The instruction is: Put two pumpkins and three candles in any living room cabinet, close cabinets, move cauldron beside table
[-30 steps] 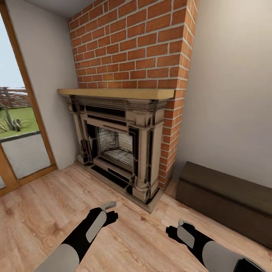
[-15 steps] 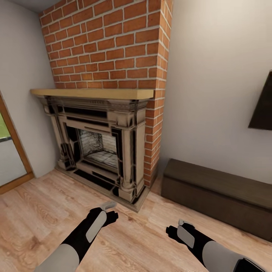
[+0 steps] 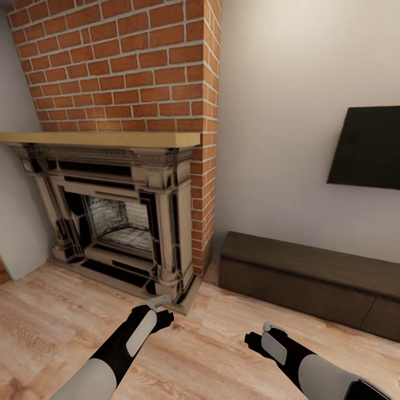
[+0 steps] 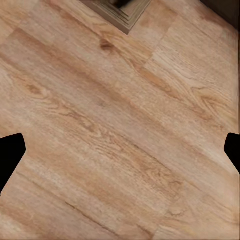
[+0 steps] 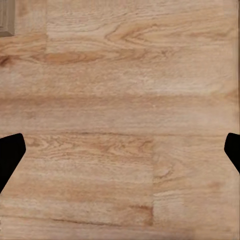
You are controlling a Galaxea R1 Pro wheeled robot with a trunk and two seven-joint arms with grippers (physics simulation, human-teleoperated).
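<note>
While I look forward and down from the head camera, the cabinet (image 3: pixel 311 280) lies at the lower right of the frame, a long, low, dark brown unit set against the pale wall (image 3: pixel 278 111), with its front faces flush and shut as far as I can see. A dark TV (image 3: pixel 366 150) hangs on that wall above it, at the right edge. To the cabinet's left stands the fireplace (image 3: pixel 111 222), filling the left half of the frame, with a pale wooden mantel (image 3: pixel 100 139) across it and a brick chimney (image 3: pixel 116 66) rising to the top. Its base corner sits just beside the cabinet's left end. Pale wood floor (image 3: pixel 211 344) covers the bottom of the frame. My left gripper (image 3: pixel 158 311) hangs at the lower centre-left, close to the fireplace's base corner, and my right gripper (image 3: pixel 261 336) at the lower centre-right, out in front of the cabinet and apart from it. Each wrist camera looks straight down on bare planks, with the two dark fingertips at opposite edges of the picture, so both pincers are spread wide and hold nothing. On the left wrist camera a corner of the fireplace base (image 4: pixel 120 10) shows at the top edge.
</note>
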